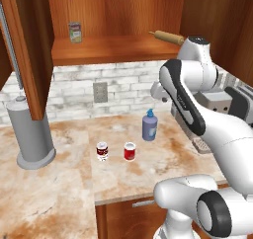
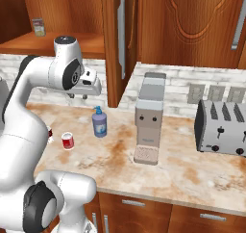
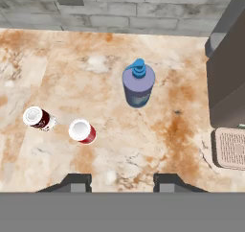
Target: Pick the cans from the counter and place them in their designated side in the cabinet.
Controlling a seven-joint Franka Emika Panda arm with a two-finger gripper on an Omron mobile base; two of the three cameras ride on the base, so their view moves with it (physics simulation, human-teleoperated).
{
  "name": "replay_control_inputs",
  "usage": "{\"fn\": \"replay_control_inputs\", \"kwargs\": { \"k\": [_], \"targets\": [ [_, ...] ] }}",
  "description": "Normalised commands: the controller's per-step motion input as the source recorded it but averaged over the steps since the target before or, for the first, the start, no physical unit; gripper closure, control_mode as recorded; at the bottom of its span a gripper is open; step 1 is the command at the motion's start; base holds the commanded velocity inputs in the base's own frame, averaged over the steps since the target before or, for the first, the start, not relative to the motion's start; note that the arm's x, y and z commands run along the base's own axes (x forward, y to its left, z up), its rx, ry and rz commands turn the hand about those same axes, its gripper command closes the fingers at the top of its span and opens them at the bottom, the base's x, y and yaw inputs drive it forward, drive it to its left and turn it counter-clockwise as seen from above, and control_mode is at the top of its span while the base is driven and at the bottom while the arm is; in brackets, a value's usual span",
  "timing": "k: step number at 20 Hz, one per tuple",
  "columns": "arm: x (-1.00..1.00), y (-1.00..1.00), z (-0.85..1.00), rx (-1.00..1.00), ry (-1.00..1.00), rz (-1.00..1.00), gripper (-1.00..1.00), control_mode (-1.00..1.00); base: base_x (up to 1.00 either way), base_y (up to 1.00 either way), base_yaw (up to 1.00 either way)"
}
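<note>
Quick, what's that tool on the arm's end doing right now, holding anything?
Tool: open, holding nothing; it hangs above the counter, with both cans below it.

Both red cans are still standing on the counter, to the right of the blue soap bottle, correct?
Not quite. The bright red can and the dark red can do stand on the counter, but to the left of the blue soap bottle, as the left base view shows.
</note>
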Motion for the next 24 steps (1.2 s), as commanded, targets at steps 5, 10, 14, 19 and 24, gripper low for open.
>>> {"fn": "replay_control_inputs", "kwargs": {
  "k": [5,10,14,19,24],
  "targets": [
    [-0.03,0.00,-0.01,0.00,0.00,0.00,-1.00,-1.00,0.00,0.00,0.00],
    [-0.16,0.11,-0.11,0.00,0.00,0.00,-1.00,-1.00,0.00,0.00,0.00],
    [-0.13,0.16,-0.13,0.00,0.00,0.00,-1.00,-1.00,0.00,0.00,0.00],
    [-0.06,0.19,-0.05,0.01,0.00,0.00,-1.00,-1.00,0.00,0.00,0.00],
    [-0.02,0.19,-0.09,0.02,0.00,0.00,-1.00,-1.00,0.00,0.00,0.00]
  ]
}}
